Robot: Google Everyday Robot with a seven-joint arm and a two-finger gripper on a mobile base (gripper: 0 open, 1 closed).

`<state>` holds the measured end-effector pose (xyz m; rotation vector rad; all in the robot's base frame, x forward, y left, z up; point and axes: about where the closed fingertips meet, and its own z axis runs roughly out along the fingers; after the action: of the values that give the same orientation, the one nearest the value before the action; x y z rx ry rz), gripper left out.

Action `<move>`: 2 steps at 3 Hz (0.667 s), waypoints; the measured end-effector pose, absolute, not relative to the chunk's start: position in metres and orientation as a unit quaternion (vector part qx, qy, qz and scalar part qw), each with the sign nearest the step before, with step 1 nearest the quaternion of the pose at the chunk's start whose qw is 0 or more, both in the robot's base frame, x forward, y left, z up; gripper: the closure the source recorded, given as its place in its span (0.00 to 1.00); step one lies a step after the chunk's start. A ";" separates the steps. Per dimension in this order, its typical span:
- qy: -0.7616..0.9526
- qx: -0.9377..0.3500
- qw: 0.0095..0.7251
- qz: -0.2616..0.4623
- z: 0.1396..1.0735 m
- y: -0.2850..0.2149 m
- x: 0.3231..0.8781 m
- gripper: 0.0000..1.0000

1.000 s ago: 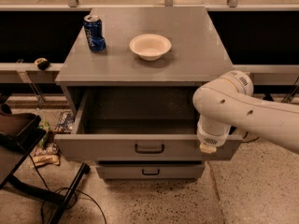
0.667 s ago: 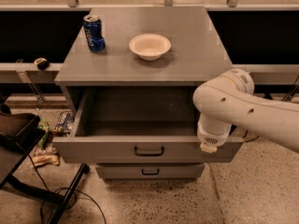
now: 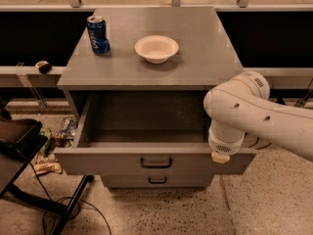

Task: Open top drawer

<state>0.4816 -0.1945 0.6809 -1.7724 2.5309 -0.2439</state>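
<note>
The grey cabinet (image 3: 205, 58) fills the middle of the view, its flat top bare except for two small things. Its top drawer (image 3: 107, 161) stands open, drawn well out toward the camera, so the front panel hangs clear of the cabinet body. The panel's long axis runs left to right across the view and its face points toward the viewer. The drawer is wide and tall-fronted, grey all over, and its deep grey interior is dim at the back wall.

The white robot arm (image 3: 264, 116) comes in from the right edge and bends down over the drawer's right end. Its rounded wrist section covers the right front corner.

The gripper (image 3: 220, 156) is low at that corner, against the top edge of the front panel. Only a small cream tip shows below the wrist. The gripper is clenched, but whether it grips the panel or only touches it cannot be told.

Below the open drawer, the front of a narrower, shorter lower drawer (image 3: 127, 181) sits closed.

A cream bowl (image 3: 156, 48) stands upright near the middle of the cabinet top. A blue drink can (image 3: 98, 35) stands upright to its left, well apart from it.

A black bar handle (image 3: 156, 163) sits at the centre of the top drawer's front, lying horizontal.
</note>
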 end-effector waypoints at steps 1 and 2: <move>0.819 -0.567 0.013 -0.083 0.682 -0.200 0.471 1.00; 0.824 -0.559 -0.001 -0.088 0.684 -0.208 0.450 1.00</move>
<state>0.4497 -0.2080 0.6840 -1.7575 2.5913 -0.2773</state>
